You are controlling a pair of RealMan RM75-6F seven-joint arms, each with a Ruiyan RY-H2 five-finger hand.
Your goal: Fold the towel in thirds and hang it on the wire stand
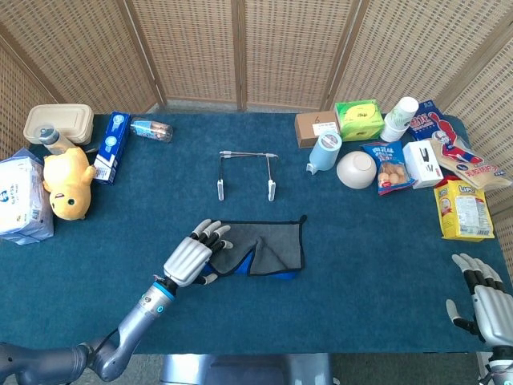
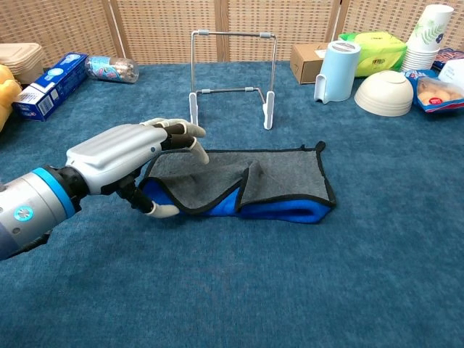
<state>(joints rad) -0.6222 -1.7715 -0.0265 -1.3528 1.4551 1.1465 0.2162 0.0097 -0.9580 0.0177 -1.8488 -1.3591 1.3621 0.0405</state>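
The towel [image 1: 268, 249] lies folded lengthwise on the blue table, grey side up with a blue fold along its near edge; in the chest view the towel [image 2: 275, 181] has a loose flap near its middle. My left hand [image 1: 191, 258] is at its left end. In the chest view the left hand [image 2: 119, 154] has its fingers [image 2: 185, 134] stretched over that end and its thumb [image 2: 158, 210] low at the near corner; it holds nothing. The wire stand [image 1: 247, 172] stands upright and bare behind the towel, seen as the wire stand [image 2: 232, 72]. My right hand [image 1: 486, 301] hangs open at the table's near right corner.
At the left sit a yellow plush toy [image 1: 68, 183], a tissue pack [image 1: 22, 198], a blue box [image 1: 111, 146] and a lidded container [image 1: 58, 122]. At the back right are a white bowl [image 1: 356, 169], a blue bottle [image 1: 324, 151], cups [image 1: 399, 119] and snack bags [image 1: 462, 208].
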